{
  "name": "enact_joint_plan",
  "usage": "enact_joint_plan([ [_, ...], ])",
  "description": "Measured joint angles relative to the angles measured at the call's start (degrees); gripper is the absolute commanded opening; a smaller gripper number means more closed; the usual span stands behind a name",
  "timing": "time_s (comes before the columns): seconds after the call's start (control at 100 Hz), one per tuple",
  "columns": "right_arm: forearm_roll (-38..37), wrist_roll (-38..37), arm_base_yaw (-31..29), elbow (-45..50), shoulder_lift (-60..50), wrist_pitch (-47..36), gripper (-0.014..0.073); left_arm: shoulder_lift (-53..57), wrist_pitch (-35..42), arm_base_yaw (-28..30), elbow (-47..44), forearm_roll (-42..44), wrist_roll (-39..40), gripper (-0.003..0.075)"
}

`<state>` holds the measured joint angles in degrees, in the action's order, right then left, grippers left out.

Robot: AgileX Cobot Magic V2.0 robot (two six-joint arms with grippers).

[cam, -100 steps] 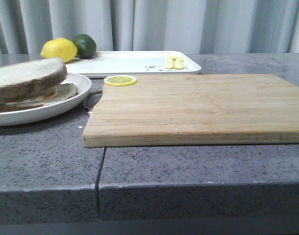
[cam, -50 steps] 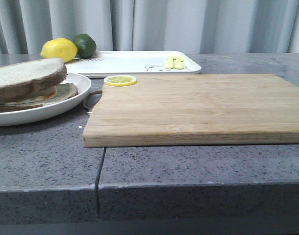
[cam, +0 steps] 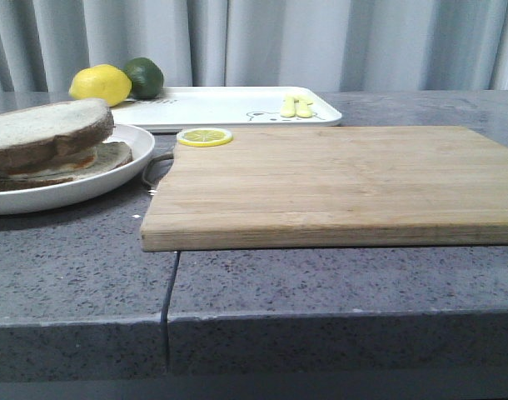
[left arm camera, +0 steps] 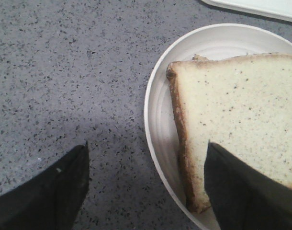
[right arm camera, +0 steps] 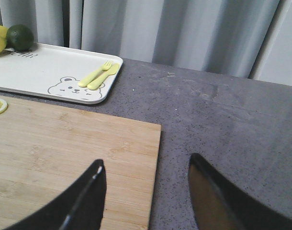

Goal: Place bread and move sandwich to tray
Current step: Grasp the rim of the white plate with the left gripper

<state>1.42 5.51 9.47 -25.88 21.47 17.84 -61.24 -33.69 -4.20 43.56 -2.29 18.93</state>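
The sandwich (cam: 58, 158) lies on a round white plate (cam: 112, 179) at the left. Its top bread (cam: 46, 133) is a thick brown-crusted slice, tilted over the lower slice, with a strip of orange showing between them. The white tray (cam: 229, 104) stands at the back and also shows in the right wrist view (right arm camera: 45, 72). No gripper shows in the front view. My left gripper (left arm camera: 147, 145) is open above the plate's rim (left arm camera: 158, 124), one finger over the bread (left arm camera: 237, 100) and one over the table. My right gripper (right arm camera: 147, 160) is open and empty over the cutting board's edge.
A wooden cutting board (cam: 337, 179) fills the middle. A lemon slice (cam: 204, 137) lies on its far left corner. A lemon (cam: 100, 84) and an avocado (cam: 144, 77) sit at the tray's left end. A yellow fork and spoon (cam: 296, 106) lie on its right end.
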Motion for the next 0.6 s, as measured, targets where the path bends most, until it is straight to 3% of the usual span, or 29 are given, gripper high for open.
enact_joint_plan([
  [0.6, 0.00, 0.00, 0.00, 0.00, 0.00, 0.00, 0.0407, -4.37, 1.41, 0.00, 0.00, 0.00, 0.00, 0.0462],
])
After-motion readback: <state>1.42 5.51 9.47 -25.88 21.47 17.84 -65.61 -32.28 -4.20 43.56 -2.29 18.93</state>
